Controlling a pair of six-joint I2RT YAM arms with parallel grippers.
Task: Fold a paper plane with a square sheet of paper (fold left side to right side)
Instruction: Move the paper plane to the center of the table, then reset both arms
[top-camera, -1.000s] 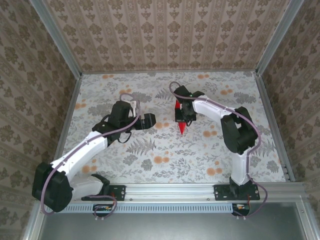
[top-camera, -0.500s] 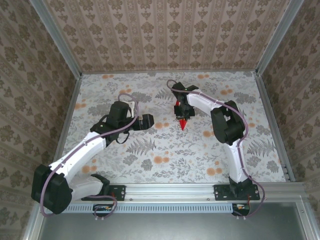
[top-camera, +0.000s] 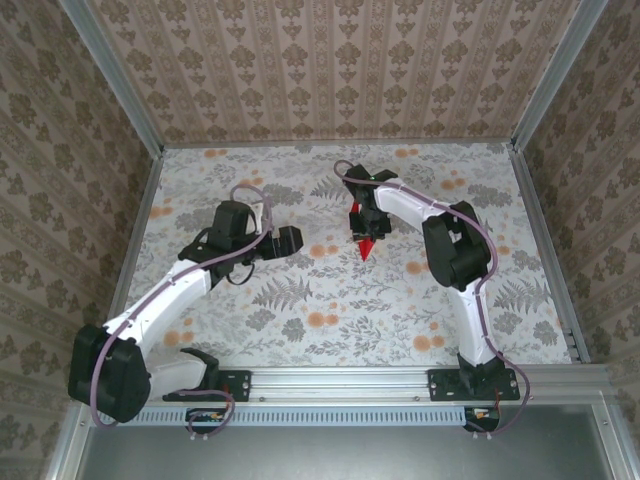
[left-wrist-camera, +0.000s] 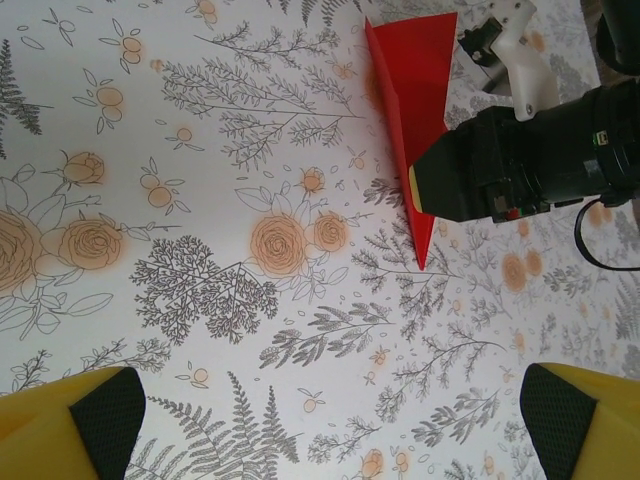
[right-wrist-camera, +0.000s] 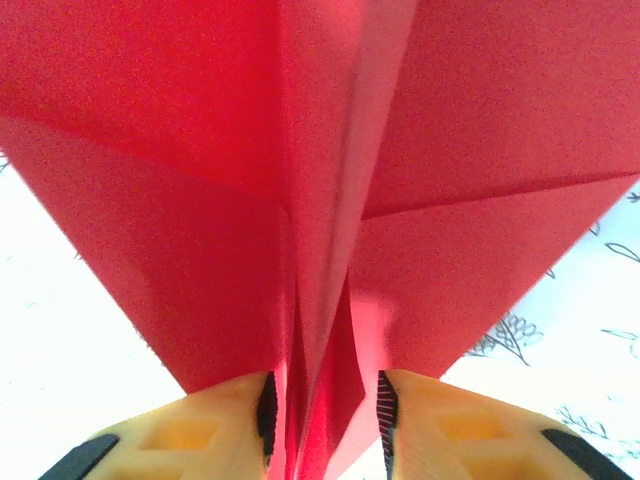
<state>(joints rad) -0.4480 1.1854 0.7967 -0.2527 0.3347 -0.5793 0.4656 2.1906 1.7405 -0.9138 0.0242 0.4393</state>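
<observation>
The right gripper (right-wrist-camera: 325, 405) has just let go. Its jaws, closed a sec. ago, now stand a little apart w/ the keel of the paper plane (left-wrist-camera: 410, 110) loose between them (it looks like a release). So the folding seems finished. The plane lies mid worktop (top-camera: 300, 320), well apart from the side rails (top-camera: 547, 250). The left gripper (left-wrist-camera: 330, 430), jaws wide open and empty, hangs near it. There is free room all around.

Red paper plane (right-wrist-camera: 330, 180) close up, centre fold between pads of parted yellow claw (right-wrist-camera: 325, 405), tablecloth (right-wrist-camera: 590, 330) beyond
</observation>
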